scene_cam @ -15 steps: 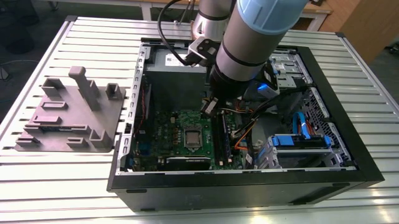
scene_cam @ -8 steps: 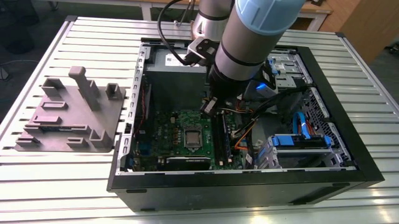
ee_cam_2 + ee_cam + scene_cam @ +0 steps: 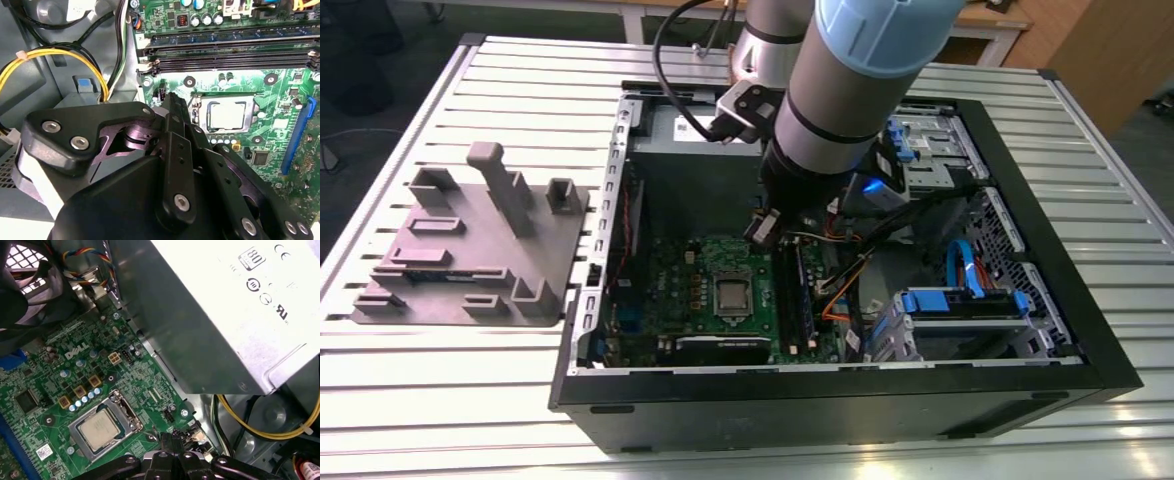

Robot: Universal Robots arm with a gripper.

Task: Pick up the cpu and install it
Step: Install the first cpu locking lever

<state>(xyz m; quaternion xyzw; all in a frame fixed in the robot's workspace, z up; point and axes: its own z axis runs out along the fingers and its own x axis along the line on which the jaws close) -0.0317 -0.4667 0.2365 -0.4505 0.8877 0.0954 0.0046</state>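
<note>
Hovering inside the open computer case (image 3: 1067,330), the gripper (image 3: 765,228) hangs above the green motherboard (image 3: 670,290), a little off to one side of the socket. Its fingers (image 3: 176,116) look pressed together with nothing between them; the tips come to a single narrow point in the second wrist view, and in the first wrist view only the black finger tops (image 3: 170,440) peek in at the edge, so the closure is hard to judge any further.

Down on the motherboard, the cpu (image 3: 99,430) already sits in its socket, silver top up, framed by the metal socket bracket (image 3: 125,410). It also shows beyond the fingertips in the second wrist view (image 3: 227,114), apart from the gripper and not touched by it. From the exterior view it is a small pale square (image 3: 731,293), too small to make out in detail.

A grey power supply box (image 3: 220,325) looms near the socket. Yellow cables (image 3: 260,430) loop beside it, partly hidden behind the case metal. Outside the case, on the slatted table (image 3: 440,400), lies the grey plastic tray (image 3: 467,250) with upright blocks.
</note>
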